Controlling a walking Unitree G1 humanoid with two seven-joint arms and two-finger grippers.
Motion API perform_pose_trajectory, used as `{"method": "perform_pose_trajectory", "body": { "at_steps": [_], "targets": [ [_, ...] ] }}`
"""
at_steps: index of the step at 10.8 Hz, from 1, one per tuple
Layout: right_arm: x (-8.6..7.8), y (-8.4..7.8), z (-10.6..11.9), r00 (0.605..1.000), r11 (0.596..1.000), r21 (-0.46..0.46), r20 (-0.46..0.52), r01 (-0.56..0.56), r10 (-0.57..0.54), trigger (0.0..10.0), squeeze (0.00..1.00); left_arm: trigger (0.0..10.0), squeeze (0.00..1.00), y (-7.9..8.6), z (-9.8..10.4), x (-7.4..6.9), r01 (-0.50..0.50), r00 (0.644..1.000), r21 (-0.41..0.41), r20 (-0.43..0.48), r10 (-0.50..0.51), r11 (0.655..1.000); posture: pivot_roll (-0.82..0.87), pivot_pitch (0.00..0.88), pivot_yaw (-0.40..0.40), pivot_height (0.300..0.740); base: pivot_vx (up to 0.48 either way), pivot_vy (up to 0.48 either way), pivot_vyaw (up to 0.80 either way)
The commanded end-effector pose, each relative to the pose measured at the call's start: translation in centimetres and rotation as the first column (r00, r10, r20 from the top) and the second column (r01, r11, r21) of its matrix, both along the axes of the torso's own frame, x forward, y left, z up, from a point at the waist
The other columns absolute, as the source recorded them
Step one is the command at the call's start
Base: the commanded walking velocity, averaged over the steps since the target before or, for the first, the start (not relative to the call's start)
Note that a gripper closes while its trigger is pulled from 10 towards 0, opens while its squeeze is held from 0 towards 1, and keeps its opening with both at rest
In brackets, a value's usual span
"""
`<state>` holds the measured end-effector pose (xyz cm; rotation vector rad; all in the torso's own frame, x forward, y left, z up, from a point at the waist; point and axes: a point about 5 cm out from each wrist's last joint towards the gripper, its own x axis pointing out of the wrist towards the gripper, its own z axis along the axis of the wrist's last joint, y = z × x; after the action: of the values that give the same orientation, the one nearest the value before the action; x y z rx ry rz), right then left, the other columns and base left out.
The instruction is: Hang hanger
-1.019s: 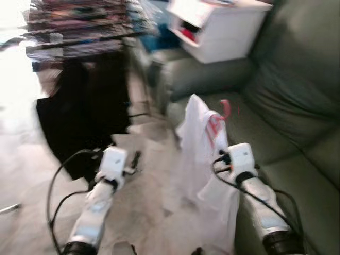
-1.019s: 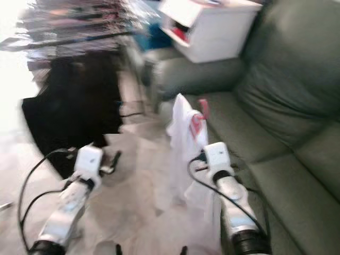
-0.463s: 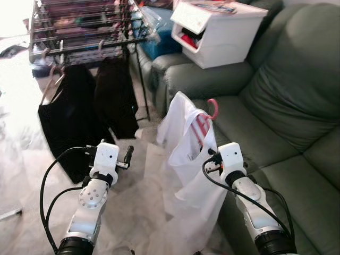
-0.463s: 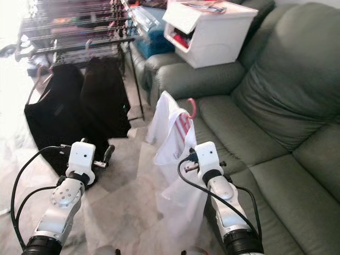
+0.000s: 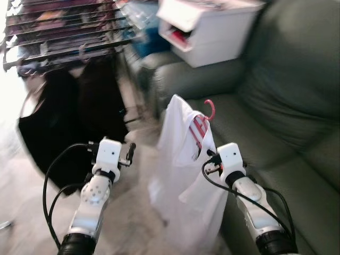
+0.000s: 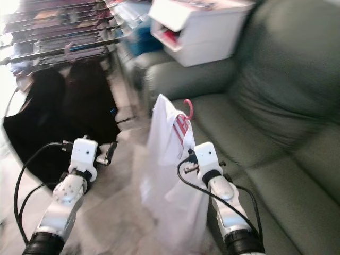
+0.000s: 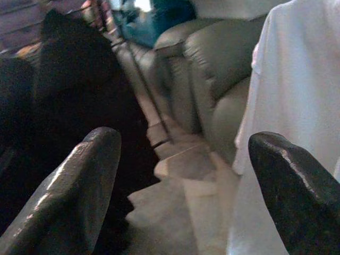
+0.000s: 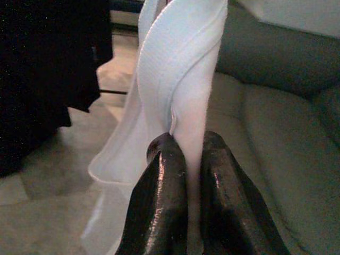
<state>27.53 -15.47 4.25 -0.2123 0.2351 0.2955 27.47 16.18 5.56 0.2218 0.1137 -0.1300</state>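
Right gripper [image 8: 186, 154] is pinched tight on the white shirt [image 5: 183, 159], its two fingers [image 8: 159, 202] pressed together on a fold of cloth at the collar. That shirt hangs on a pink hanger [image 5: 210, 110], whose hook sticks up above the neckline, held in the air in front of the robot, just beside the grey sofa [image 5: 276, 106]. Left gripper [image 5: 129, 151] is empty, its fingers [image 7: 79, 180] spread wide, held out low on the other side of the shirt.

Ahead and to the left stands the drying rack [image 5: 64, 37], its rails well apart from the hanger, with black clothes [image 5: 79, 111] already hanging from its near edge. A white box [image 5: 210, 26] sits on the sofa arm.

To do this well, the robot should probably close the gap to the rack first, keep the hook upright and facing a rail, and lift high enough to clear it before lowering. Since the grip seems to be on cloth rather than the hanger, the shirt could slip, so slow motion is wise.
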Motion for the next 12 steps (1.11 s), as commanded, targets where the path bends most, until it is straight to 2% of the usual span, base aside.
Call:
{"method": "perform_pose_trajectory", "body": {
  "at_steps": [1, 4, 6, 8, 12],
  "targets": [
    [0.83, 0.87, 1.60, 0.996, 0.999, 0.013, 0.083, -0.037, 0.036, 10.0, 0.00, 10.0, 0.00, 0.70, 0.05, 0.16, -0.025, 1.000, 0.011, -0.003, 0.025, 1.000, -0.04, 0.000, -0.003, 0.740, 0.334, 0.345, 0.00],
    [0.72, 0.95, 1.60, 0.995, 0.999, 0.010, 0.083, -0.052, 0.051, 10.0, 0.00, 10.0, 0.00, 0.88, 0.26, 0.44, -0.048, 0.999, 0.033, 0.008, 0.048, 0.998, -0.04, 0.000, -0.004, 0.740, 0.335, 0.344, 0.00],
    [0.59, 0.43, 1.39, 0.996, 0.999, -0.003, 0.074, -0.048, 0.048, 10.0, 0.00, 10.0, 0.00, 1.05, 0.10, 0.58, -0.076, 0.997, 0.026, -0.007, 0.076, 0.997, -0.05, 0.000, -0.005, 0.740, 0.311, 0.364, 0.00],
    [0.74, 0.45, 1.53, 0.996, 0.999, -0.004, 0.079, -0.048, 0.048, 10.0, 0.00, 10.0, 0.00, 0.67, 0.37, 0.69, -0.047, 0.999, 0.072, 0.025, 0.046, 0.996, -0.05, 0.000, -0.005, 0.740, 0.191, 0.356, 0.00],
    [0.83, 0.55, 1.63, 0.995, 0.999, -0.021, 0.090, -0.047, 0.049, 10.0, 0.00, 10.0, 0.00, 0.08, 0.27, 0.66, -0.045, 0.999, 0.065, 0.028, 0.043, 0.997, -0.05, 0.000, -0.006, 0.740, 0.480, 0.000, 0.00]
  ]
}}
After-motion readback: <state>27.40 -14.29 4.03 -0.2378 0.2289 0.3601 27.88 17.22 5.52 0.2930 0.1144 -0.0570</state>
